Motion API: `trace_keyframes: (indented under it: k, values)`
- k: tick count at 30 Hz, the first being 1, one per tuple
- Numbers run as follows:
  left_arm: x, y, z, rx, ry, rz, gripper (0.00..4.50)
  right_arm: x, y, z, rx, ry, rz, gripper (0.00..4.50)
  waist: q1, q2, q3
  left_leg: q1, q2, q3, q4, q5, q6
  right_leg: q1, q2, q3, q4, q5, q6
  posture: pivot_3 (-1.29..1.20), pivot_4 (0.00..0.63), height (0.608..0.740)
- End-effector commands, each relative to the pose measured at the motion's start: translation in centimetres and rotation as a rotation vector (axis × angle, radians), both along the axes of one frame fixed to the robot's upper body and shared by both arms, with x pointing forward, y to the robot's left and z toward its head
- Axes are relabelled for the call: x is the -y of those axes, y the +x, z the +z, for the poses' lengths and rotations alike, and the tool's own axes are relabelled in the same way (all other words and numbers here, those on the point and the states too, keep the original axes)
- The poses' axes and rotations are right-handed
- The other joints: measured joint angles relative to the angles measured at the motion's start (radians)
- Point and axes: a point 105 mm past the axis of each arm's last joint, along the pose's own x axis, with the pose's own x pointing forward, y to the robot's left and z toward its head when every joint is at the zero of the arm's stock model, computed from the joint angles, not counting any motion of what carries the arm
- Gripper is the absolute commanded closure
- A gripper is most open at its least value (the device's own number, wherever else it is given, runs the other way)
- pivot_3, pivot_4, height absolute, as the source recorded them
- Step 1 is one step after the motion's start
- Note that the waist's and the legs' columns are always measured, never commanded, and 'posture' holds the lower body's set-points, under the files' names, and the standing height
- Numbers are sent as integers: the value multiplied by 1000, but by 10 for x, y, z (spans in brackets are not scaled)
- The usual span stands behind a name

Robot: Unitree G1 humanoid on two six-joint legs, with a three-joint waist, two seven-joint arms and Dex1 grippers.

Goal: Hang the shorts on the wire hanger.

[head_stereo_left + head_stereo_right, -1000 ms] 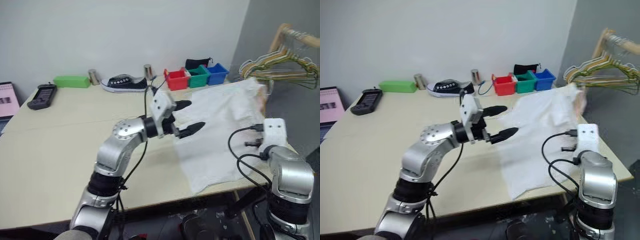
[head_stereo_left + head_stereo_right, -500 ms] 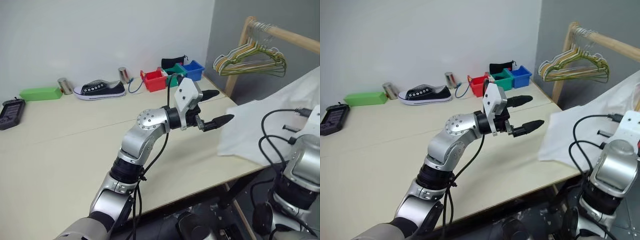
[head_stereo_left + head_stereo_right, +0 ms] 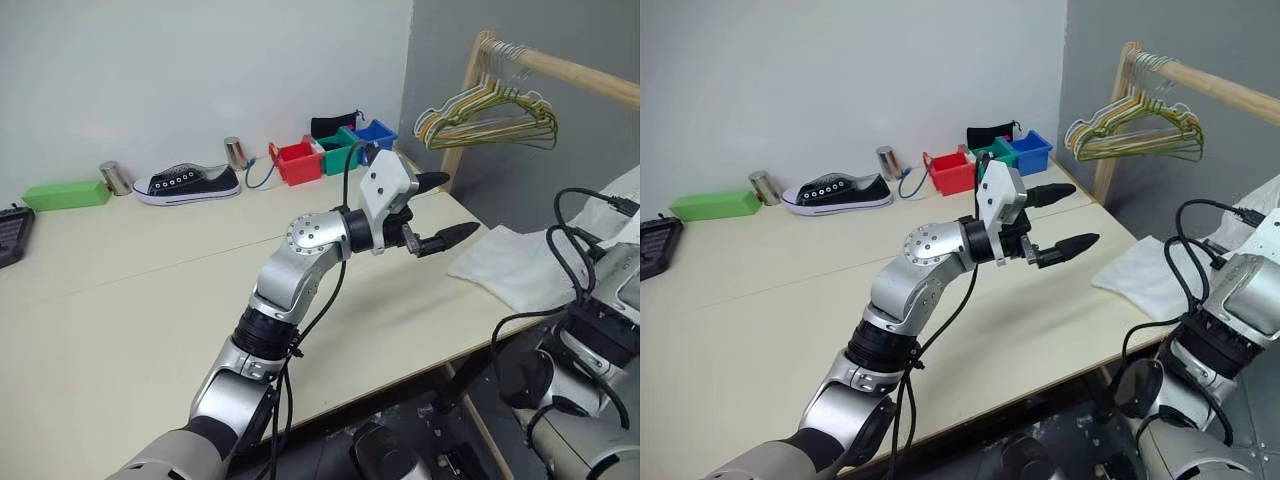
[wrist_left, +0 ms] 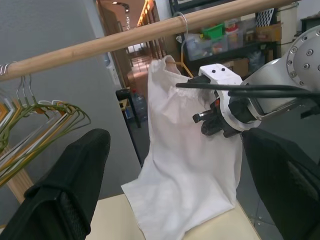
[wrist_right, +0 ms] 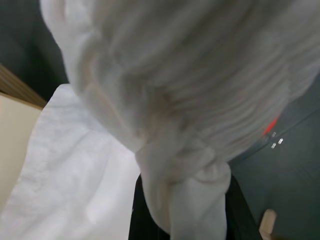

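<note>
Your right gripper is clamped on the shorts at the gathered waistband, lifting them beside the wooden rail while their lower end trails on the table. Your left gripper hangs spread and empty. The trailing hem could snag the table corner, loosening the bunched pinch. The left wrist view shows a wire hook on the rail above the shorts; the head views don't.

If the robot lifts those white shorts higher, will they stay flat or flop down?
Probably flop. The shorts hang in soft folds from the right hand, and their lower end still lies on the table, so they look limp. They bunch up at the waistband where they are pinched, so they seem light and easy to crumple.
</note>
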Motion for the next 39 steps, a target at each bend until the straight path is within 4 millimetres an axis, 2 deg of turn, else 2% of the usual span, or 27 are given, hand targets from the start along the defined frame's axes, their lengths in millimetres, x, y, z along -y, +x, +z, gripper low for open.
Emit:
trace_keyframes:
  k: [1, 2, 4, 5, 12, 19, 22, 27, 30, 33, 36, 39]
  values:
    - [-3, 0, 16, 57, -25, 20, 23, 3, 4, 15, 55, 1, 16, 4500, 0, 0, 0, 0, 0, 0, 0, 0, 0, 0, 0, 0, 0, 0, 0, -451, 7, 740]
    - [-3, 0, 16, 57, -24, 23, 23, 4, 4, 15, 52, -1, 15, 4500, 1, 0, 0, 0, 0, 0, 0, 0, 0, 0, 0, 0, 0, 0, 0, -450, 8, 740]
    - [-4, 1, 15, 56, -24, 29, 0, 7, 4, 18, 53, -34, 14, 3976, 2, 0, 0, 0, 0, 0, 0, 0, 0, 0, 0, 0, 0, 0, 0, -446, 8, 740]
    - [-5, 1, 15, 56, -24, 33, 0, 7, 5, 20, 55, -48, 17, 3863, 2, 0, 0, 0, 0, 0, 0, 0, 0, 0, 0, 0, 0, 0, 0, -445, 8, 740]
    - [-7, 3, 16, 56, -24, 44, 0, 4, 7, 33, 61, -142, 34, 2151, 2, 0, 0, 1, 0, 0, -1, 0, 0, 0, 0, 0, 0, 0, 0, -444, 15, 740]
    - [-8, 3, 15, 52, -23, 46, 0, 0, -4, 53, 38, -279, -4, 577, 5, 0, 0, 1, 0, 0, -1, 0, 0, 0, 0, 1, 0, 0, 0, -445, 22, 740]
    - [-10, 3, 15, 50, -23, 47, 0, -15, -10, 68, 50, -319, -9, 83, 5, 0, 0, 1, 0, 0, -1, 0, 0, 0, 0, 1, -1, 0, 0, -446, 25, 740]
    - [-15, 2, 12, 44, -15, 50, 0, -45, -13, 92, 151, -368, 3, 83, 1, 0, 0, 3, 0, 1, -4, 0, 0, 0, 0, 1, -1, -1, -1, -449, 30, 740]
    - [-18, 3, 11, 38, -9, 59, 0, -54, -12, 102, 191, -380, 2, 83, 2, 0, 0, 3, 0, 1, -5, 0, 0, 0, 0, 1, -1, -1, -1, -448, 32, 740]
    - [-26, 5, 10, 31, -9, 94, 0, -66, -8, 124, 243, -443, 59, 83, 3, 0, 0, 3, 0, 1, -6, 0, 0, 0, 0, 1, -2, -1, -1, -434, 31, 740]
    - [-48, 13, 9, 8, -27, 193, 0, -105, 11, 144, 338, -474, 256, 83, -1, 0, 0, 3, 0, 1, -7, 0, 0, 0, 0, 1, -2, -1, -1, -413, 28, 740]
    - [-77, 26, 1, -33, -48, 356, 0, -158, 38, 131, 406, -465, 542, 83, -6, -2, -1, 10, 1, 2, -12, 0, 0, 3, 1, 2, -1, -1, -1, -364, 22, 740]
